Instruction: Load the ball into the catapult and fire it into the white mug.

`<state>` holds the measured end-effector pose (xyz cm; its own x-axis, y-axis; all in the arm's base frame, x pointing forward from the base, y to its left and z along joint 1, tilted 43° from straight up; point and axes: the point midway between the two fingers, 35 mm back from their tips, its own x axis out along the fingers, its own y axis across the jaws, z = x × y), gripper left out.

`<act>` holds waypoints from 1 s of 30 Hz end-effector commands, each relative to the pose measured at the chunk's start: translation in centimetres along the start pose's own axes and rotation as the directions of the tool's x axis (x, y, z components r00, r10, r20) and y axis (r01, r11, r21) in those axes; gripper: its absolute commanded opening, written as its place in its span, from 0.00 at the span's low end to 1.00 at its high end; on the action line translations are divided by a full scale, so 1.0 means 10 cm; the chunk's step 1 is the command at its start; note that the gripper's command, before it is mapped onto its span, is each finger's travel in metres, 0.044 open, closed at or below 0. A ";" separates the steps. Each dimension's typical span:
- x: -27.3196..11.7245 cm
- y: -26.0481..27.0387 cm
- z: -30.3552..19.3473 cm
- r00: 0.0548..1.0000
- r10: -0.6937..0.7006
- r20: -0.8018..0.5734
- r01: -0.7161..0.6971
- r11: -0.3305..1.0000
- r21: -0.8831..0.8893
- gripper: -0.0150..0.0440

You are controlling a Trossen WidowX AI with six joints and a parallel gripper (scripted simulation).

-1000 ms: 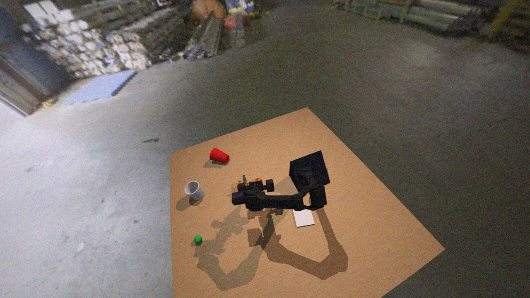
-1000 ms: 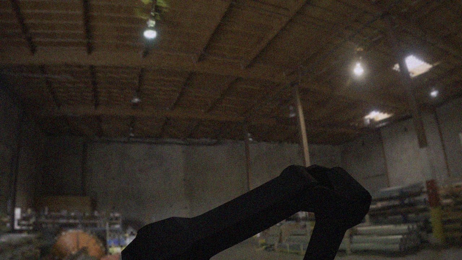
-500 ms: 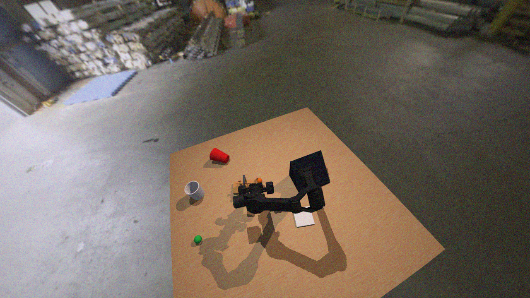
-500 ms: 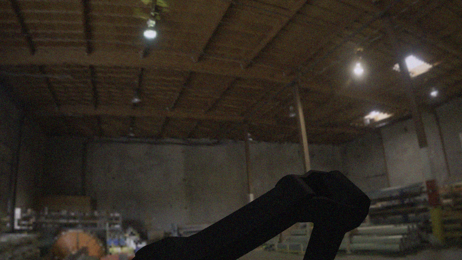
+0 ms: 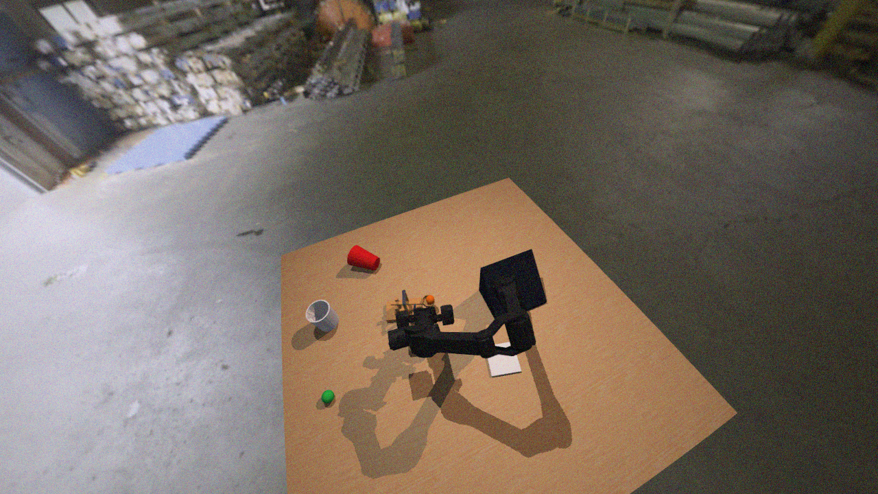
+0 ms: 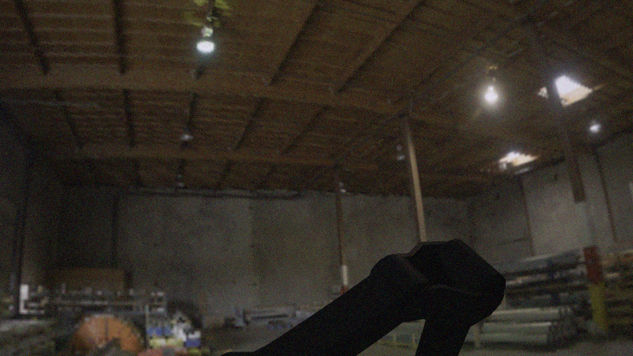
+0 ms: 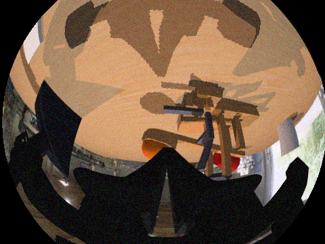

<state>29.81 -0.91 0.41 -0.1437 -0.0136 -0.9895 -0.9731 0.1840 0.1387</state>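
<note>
The orange ball (image 5: 429, 299) (image 7: 149, 149) sits in the cup at the end of the catapult's throwing arm. The small wooden catapult (image 5: 413, 300) (image 7: 225, 144) stands on the table, partly hidden under the robot's arm in the top view. The white mug (image 5: 322, 316) (image 7: 288, 137) stands upright to the left of the catapult in the top view. My gripper (image 7: 167, 151) is shut and empty, with its tips over the catapult's throwing arm, beside the ball in the wrist view. Whether the tips touch the throwing arm I cannot tell. The exterior view shows only part of the robot's arm.
A red cup (image 5: 363, 259) (image 7: 227, 163) lies on its side behind the catapult. A green ball (image 5: 327, 396) lies near the table's left edge. A black panel (image 5: 514, 279) (image 7: 57, 123) stands at the right, and a white square (image 5: 505, 363) lies below the arm.
</note>
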 end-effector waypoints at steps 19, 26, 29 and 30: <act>0.28 0.05 0.28 1.000 0.009 0.004 -0.009 1.000 -0.001 0.25; 0.34 0.07 0.34 1.000 0.009 0.004 -0.009 1.000 -0.001 0.25; 0.46 0.08 0.45 1.000 0.010 0.005 -0.010 1.000 -0.001 0.25; 0.48 0.08 0.47 1.000 0.010 0.005 -0.010 1.000 -0.001 0.25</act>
<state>29.47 2.56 -3.08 -0.1432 -0.0133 -0.9896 -0.9715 0.1929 0.1380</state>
